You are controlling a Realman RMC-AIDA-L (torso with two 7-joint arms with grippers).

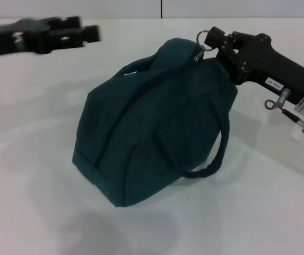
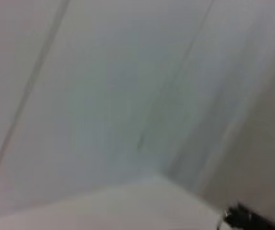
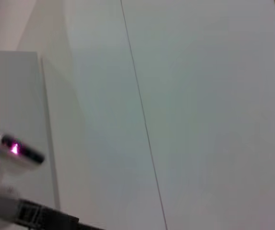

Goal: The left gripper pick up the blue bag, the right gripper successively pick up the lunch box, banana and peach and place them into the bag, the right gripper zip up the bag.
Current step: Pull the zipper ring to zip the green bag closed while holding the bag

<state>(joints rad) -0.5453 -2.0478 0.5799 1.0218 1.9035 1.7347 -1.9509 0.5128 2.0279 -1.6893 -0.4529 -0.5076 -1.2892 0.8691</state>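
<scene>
Evidently finishing the zip, the right gripper (image 1: 209, 43) pinches the ring zipper pull (image 1: 201, 36) at the blue bag's (image 1: 152, 127) one-o'clock corner, while the left gripper (image 1: 90, 33) is moving at ten o'clock, its fingers' state unclear.

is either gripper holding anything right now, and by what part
The right gripper pinches the metal ring zipper pull of the dark teal fabric bag; the left gripper holds nothing.

One blue bag (image 1: 152, 133), two handles (image 1: 215, 159), two tools (image 1: 215, 40)
</scene>
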